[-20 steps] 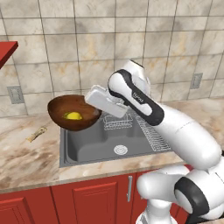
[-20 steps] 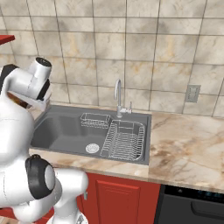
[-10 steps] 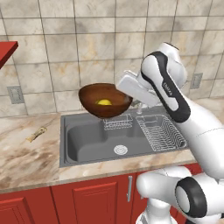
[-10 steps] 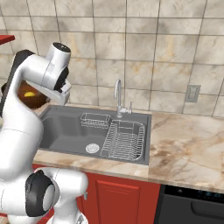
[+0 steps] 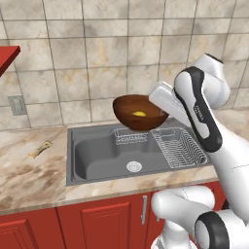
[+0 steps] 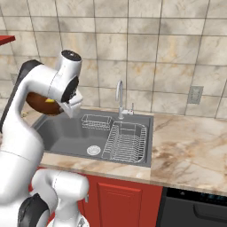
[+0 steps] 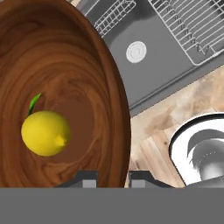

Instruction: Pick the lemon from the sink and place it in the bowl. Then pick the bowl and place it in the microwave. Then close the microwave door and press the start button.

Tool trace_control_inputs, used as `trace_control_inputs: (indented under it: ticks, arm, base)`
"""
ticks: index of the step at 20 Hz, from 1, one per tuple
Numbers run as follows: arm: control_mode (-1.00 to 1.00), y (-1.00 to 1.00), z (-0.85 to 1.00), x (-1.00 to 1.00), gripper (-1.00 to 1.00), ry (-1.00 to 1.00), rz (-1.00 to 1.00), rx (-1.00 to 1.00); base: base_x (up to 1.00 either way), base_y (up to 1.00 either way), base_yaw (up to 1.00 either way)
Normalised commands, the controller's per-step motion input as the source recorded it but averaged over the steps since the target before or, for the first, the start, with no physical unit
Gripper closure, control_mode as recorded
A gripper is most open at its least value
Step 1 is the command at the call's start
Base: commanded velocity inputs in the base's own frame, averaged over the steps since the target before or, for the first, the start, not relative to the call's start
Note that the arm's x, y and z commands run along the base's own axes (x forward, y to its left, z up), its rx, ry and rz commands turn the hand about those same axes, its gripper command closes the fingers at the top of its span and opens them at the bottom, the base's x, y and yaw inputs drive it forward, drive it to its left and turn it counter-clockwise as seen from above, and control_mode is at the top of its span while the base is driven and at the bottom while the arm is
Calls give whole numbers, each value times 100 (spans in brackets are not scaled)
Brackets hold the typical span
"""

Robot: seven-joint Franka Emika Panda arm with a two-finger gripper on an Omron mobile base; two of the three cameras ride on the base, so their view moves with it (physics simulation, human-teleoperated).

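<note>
The dark reddish-brown bowl (image 5: 141, 113) hangs in the air over the back middle of the sink (image 5: 97, 151), tilted slightly. The yellow lemon (image 5: 139, 114) lies inside it. My gripper (image 5: 161, 110) is shut on the bowl's right rim. In the hand view the bowl (image 7: 57, 87) covers the left side, the lemon (image 7: 46, 132) rests low in it, and the gripper (image 7: 113, 178) clamps the rim at the bottom. From the right base view the bowl (image 6: 41, 104) peeks out behind my arm above the sink (image 6: 66, 133). The microwave and its door are out of view.
A wire dish rack (image 5: 180, 146) sits in the sink's right part, and a smaller rack (image 5: 130, 136) at its back. A curved tap (image 6: 119, 97) stands behind the basin. A small tan object (image 5: 41, 148) lies on the left counter. A red cabinet (image 5: 7, 56) hangs at upper left.
My arm has swung to the right with the bowl and lemon, from above the sink's left edge to over its back middle. The grip on the rim is unchanged.
</note>
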Motion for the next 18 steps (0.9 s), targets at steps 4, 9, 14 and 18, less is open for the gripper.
trace_control_inputs:
  ticks: [4,9,14,18]
  arm:
    - [-100,-6,-8,-11,100,-9,-24,0]
    - [-100,0,0,0,100,0,-5,0]
    - [-100,0,0,0,100,1,0,-1]
    - [100,0,0,0,100,0,0,0]
  base:
    - [0,0,0]
    - [0,0,0]
    - [0,0,0]
    - [-62,-35,-1]
